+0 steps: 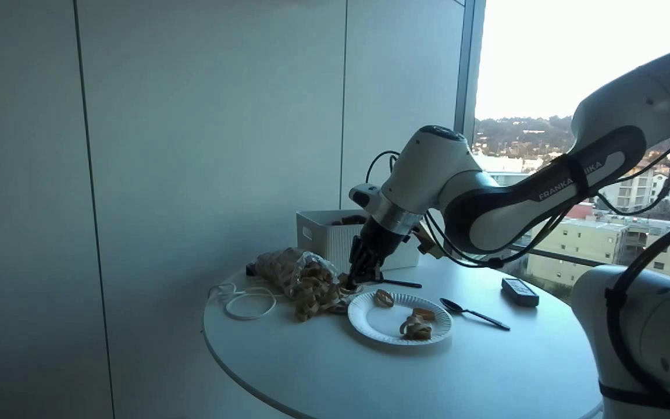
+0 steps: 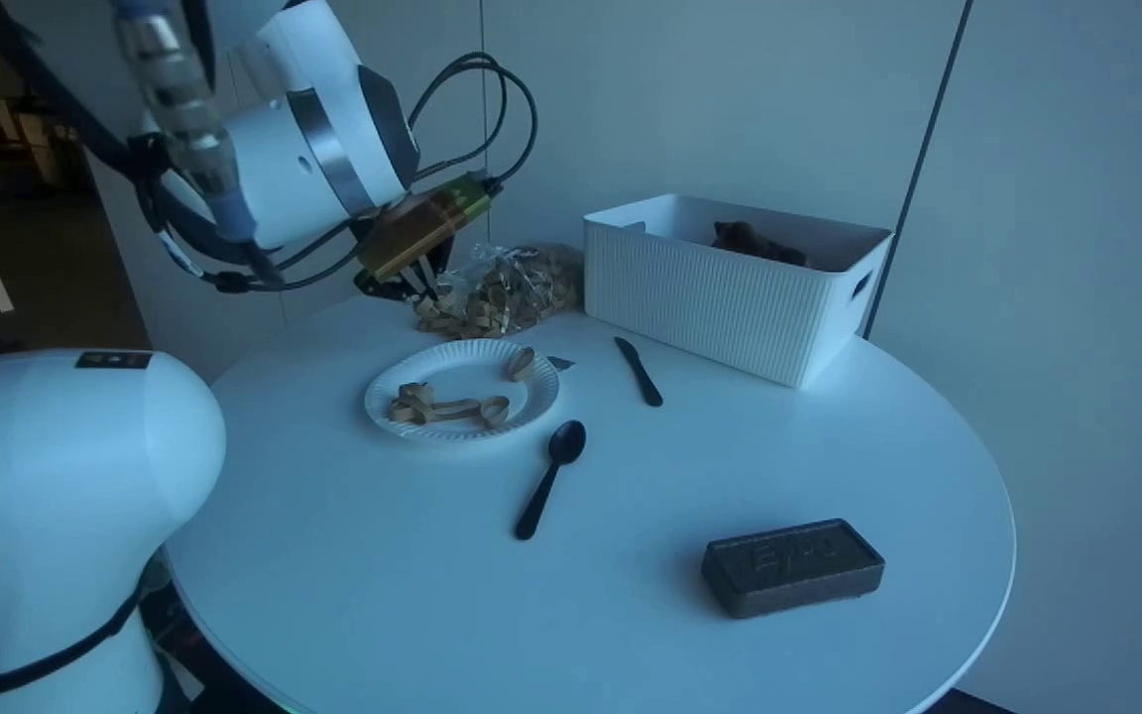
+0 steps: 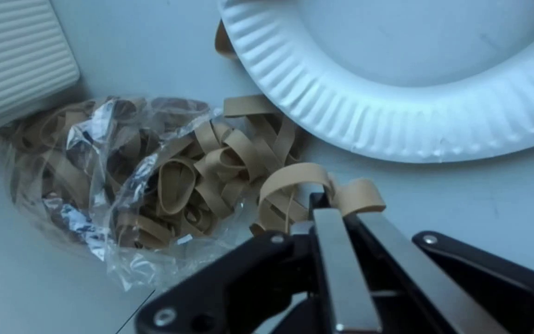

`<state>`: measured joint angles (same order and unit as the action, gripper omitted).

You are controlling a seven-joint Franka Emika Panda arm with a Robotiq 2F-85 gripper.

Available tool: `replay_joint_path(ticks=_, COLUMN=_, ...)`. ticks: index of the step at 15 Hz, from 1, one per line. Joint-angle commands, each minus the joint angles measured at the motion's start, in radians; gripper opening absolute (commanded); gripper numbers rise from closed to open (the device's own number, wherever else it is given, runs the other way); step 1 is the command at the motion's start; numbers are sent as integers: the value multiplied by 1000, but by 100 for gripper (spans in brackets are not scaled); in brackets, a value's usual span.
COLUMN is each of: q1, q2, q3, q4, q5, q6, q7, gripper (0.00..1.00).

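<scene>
Rubber band (image 3: 360, 196) pinched between tips of claw (image 3: 339, 211).

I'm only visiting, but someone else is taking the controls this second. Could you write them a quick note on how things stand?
Hand: shut, with a tan band pinched at its tips, beside the paper plate. I can't tell whether that band is free of the pile.
Where: the clear bag lies near the white bin, loose bands spilling from its mouth.
Done: several bands lie on the plate.
Left: the pinched band isn't on the plate; many others are in or just outside the bag.
</scene>
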<state>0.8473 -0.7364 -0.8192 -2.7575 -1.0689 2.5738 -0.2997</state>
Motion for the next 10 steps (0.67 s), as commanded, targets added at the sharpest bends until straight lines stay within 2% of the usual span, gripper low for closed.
replay_joint_path(ticks=1, q1=21, q2=35, q3=0, q4=-2, q5=-121, q6=83, q7=116, gripper=6)
replay_joint_path(ticks=4, q1=-33, q2=66, q3=37, q4=-4, q5=-291, q6=161, q7=281, gripper=6)
replay_joint_path(ticks=5, q1=-155, q2=159, q3=141, q4=-4, q5=-229, q6=261, q7=270, gripper=7)
replay_joint_path(ticks=6, q1=-44, q2=102, q3=47, q4=15, q5=-330, q6=192, q7=337, gripper=6)
replay_joint_path(ticks=8, q1=-67, q2=158, q3=61, q4=46, q5=-386, q6=207, q7=398, gripper=6)
replay_joint_path(ticks=10, q1=-39, q2=202, q3=48, q4=75, q5=-411, q6=202, q7=451, gripper=6)
